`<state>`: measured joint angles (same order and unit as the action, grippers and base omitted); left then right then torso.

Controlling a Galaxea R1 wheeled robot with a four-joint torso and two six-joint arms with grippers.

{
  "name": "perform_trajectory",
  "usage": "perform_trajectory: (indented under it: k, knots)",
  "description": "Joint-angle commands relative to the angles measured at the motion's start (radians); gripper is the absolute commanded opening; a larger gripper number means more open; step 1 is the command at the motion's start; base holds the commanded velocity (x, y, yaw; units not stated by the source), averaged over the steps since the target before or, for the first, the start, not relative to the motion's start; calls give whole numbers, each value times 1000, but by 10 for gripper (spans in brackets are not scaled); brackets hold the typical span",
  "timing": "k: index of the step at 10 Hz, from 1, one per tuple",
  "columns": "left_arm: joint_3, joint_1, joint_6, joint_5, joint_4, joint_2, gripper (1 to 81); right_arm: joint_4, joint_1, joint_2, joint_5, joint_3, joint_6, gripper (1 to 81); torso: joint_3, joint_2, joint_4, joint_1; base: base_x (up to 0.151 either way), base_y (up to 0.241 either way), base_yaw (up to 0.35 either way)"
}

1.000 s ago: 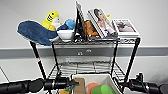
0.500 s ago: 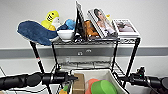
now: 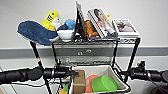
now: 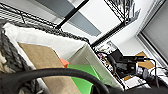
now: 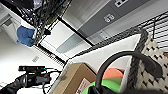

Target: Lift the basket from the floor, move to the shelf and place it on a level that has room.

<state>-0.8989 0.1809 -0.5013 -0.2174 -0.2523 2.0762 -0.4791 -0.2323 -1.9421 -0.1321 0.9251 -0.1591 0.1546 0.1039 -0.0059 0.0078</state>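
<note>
The tall black metal wire shelf (image 3: pixel 113 53) fills the middle of the head frame against a pale wall. Its top tier carries a blue plush whale (image 3: pixel 35 32) at upper left, a yellow plush toy (image 3: pixel 51 18), a white bowl (image 3: pixel 65 35), and upright books (image 3: pixel 101 22) toward the right.

Below it, at the lower centre of the frame, the small rectangular woven basket with white fabric lining (image 3: pixel 112 72) appears against the front of the shelf, level in the picture with the grey wire-grid tier, second from the top. Whether it rests on the grid or is held clear of it cannot be told.

Inside the basket lie a brown cardboard box (image 3: pixel 79 81), a green round lid-like object (image 3: pixel 104 83) and an orange one (image 3: pixel 90 80).

The left hand (image 3: pixel 71 73) meets the basket's left end and the right hand (image 3: pixel 125 73) its right end; both are clenched on it.
</note>
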Motion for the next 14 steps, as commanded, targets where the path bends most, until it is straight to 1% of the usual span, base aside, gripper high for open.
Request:
perform_trajectory:
  k: [1, 3, 4, 5, 8, 10, 11, 13, 14]
  knots:
    - [-53, -172, 24, 108, 24, 45, 10, 8, 164, -83, 29, 56, -7, 10, 0, 0, 0, 0, 0, 0, 0]
    - [-116, -172, 23, 182, 129, 75, 10, 76, 167, -160, 46, 138, -7, 10, 0, 0, 0, 0, 0, 0, 0]
    - [-155, -172, 23, 196, 177, 94, 10, 80, 184, -192, 55, 188, -7, 10, 0, 0, 0, 0, 0, 0, 0]
    - [-199, -174, 23, 196, 193, 117, 10, 82, 207, -212, 54, 233, -5, 10, 0, 0, 0, 0, 0, 0, 0]
    - [-340, -183, 23, 178, 191, 190, 10, 83, 262, -275, 39, 368, -5, 10, 0, 0, 0, 0, 0, 0, 0]
    - [-403, -211, 23, 148, 186, 223, 10, 88, 287, -329, -4, 457, -5, 10, 1, -1, 0, 1, 0, 0, 0]
    - [-432, -223, 23, 144, 183, 240, 10, 91, 285, -353, -7, 493, -5, 10, 1, -1, 0, 1, 0, 0, 0]
    - [-509, -235, 23, 109, 182, 279, 10, 96, 276, -398, -7, 566, -3, 10, 2, -1, 0, 1, 0, 0, 0]
    - [-549, -235, 23, 105, 182, 297, 10, 99, 273, -418, -7, 593, -5, 10, 2, -1, 0, 2, 0, 0, 0]
